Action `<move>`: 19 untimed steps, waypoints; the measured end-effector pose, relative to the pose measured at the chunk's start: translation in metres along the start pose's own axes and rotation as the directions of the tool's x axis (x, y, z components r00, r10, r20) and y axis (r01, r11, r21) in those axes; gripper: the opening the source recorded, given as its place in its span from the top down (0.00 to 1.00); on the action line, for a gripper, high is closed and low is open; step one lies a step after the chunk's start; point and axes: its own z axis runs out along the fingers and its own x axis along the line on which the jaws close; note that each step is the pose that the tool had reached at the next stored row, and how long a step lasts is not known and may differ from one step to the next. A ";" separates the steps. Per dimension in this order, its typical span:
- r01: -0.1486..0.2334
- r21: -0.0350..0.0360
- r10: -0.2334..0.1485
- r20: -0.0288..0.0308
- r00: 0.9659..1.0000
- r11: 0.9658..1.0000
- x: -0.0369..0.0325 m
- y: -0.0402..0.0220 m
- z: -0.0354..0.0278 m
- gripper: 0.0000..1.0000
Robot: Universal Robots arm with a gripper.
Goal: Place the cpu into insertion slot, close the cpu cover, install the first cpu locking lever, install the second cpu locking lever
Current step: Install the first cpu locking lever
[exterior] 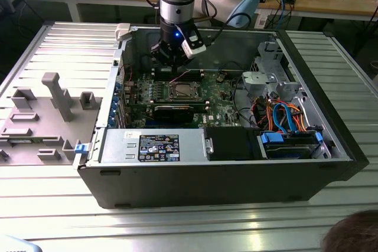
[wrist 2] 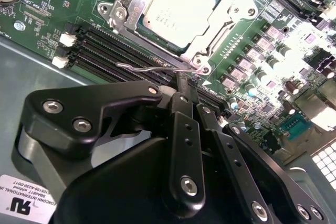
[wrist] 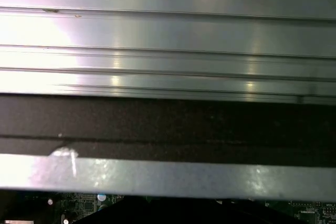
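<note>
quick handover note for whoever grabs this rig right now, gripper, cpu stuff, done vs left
Gripper: fingers together, tips at the thin wire locking lever beside the socket; a firm grip is not clear.
The cpu sits in the insertion slot, and the cpu cover lies closed over its edges.
Done: cpu placed, cover closed.
Left: that lever looks unlatched; the other lever's state is not clear.

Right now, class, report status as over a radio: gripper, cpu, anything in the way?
Gripper shut, fingertips at wire locking lever beside the socket. Cpu seated in insertion slot, cpu cover down around it. Nothing blocking.
</note>
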 end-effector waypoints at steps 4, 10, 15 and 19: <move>0.000 0.000 0.000 0.000 1.000 1.000 0.0000 0.0000 0.0010 0.89; 0.000 0.000 0.000 0.000 1.000 1.000 0.0000 -0.0001 0.0028 0.89; 0.000 0.000 0.000 0.000 1.000 1.000 0.0000 -0.0001 0.0038 0.89; 0.000 0.000 0.000 0.000 1.000 1.000 0.0000 -0.0002 0.0046 0.89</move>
